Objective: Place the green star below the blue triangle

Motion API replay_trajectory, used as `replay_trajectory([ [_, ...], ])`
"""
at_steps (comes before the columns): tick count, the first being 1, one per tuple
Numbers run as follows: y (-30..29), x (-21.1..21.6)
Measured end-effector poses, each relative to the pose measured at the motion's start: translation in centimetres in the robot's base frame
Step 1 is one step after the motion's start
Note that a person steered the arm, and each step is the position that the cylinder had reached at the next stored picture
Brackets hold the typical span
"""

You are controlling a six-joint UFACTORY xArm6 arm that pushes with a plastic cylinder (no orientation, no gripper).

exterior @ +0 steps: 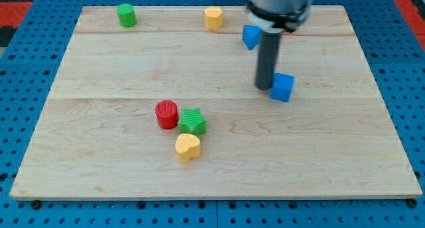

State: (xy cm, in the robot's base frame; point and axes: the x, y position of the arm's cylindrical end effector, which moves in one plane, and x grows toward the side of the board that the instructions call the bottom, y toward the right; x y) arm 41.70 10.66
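The green star (192, 121) lies left of the board's middle, touching a red cylinder (167, 114) on its left and a yellow heart (187, 147) below it. The blue triangle (250, 36) lies near the view's top, right of centre, partly behind the arm. My tip (264, 87) rests on the board just left of a blue cube (282, 87), touching or nearly touching it. The tip is well below the blue triangle and far to the right of the green star.
A green cylinder (126, 15) stands at the top left of the wooden board (99, 68). A yellow block (213, 18) stands at the top, left of the blue triangle. Blue pegboard surrounds the board.
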Motion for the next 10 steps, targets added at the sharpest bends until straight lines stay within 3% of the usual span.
replay_trajectory([
  [1, 2.0, 0.4],
  [3, -2.2, 15.5],
  [4, -10.8, 15.2],
  [6, -18.6, 6.5],
  [8, -24.9, 3.8],
  [9, -24.5, 1.3],
  [10, -19.4, 2.6],
])
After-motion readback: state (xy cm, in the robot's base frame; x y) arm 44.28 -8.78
